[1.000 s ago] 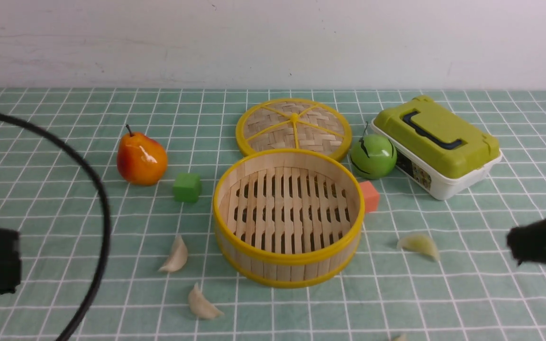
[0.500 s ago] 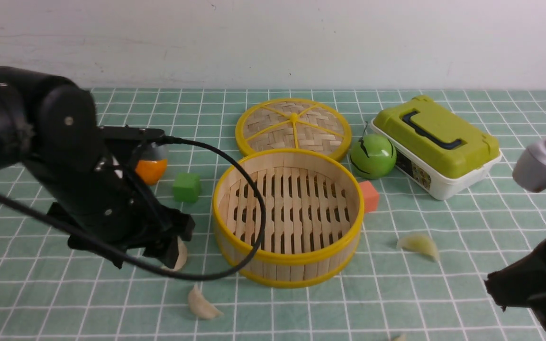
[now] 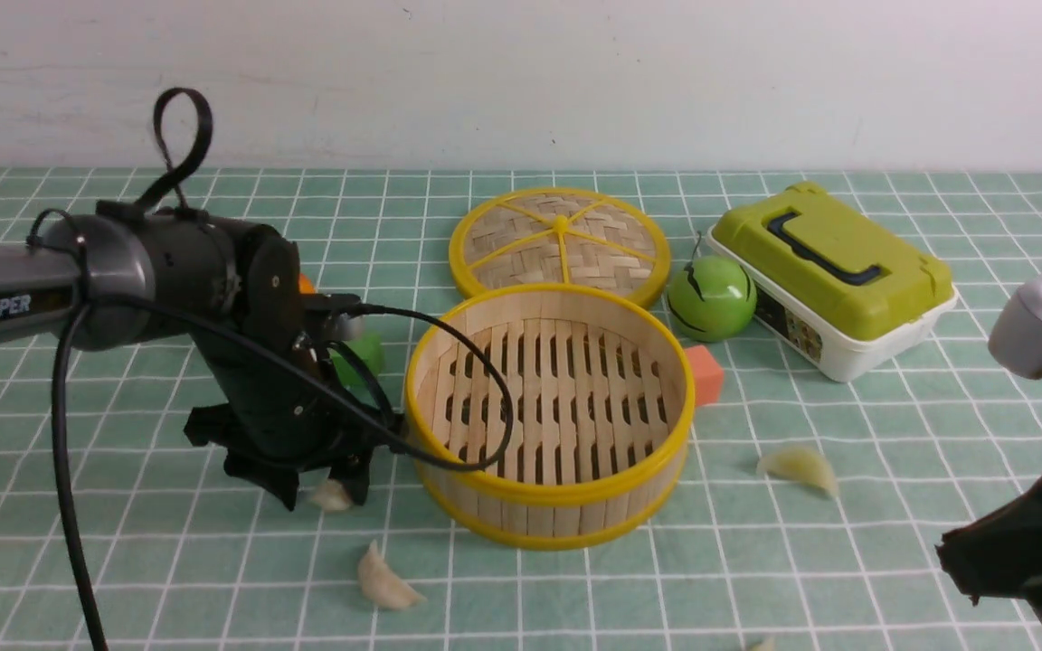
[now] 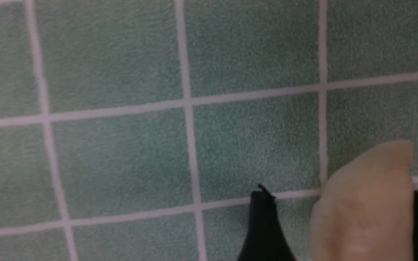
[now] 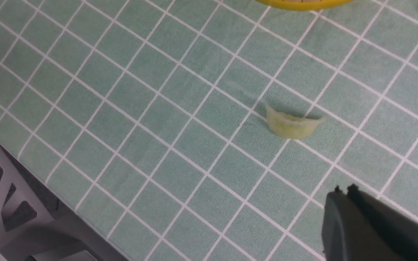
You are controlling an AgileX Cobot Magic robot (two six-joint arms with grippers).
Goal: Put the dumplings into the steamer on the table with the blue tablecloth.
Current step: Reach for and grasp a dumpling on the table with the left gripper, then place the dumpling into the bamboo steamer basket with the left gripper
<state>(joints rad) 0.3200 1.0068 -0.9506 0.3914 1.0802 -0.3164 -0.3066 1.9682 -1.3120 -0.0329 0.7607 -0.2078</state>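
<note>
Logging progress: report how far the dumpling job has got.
Done: nothing; the steamer is empty. In hand: the left claw straddles one dumpling, jaws open. Left: that one and three other dumplings, all on the tablecloth; the right claw is shut and empty.

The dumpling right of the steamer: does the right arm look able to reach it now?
Probably yes. The dumpling lies alone on bare cloth, and nothing stands between it and the right gripper, though the shut jaws must open first.
</note>
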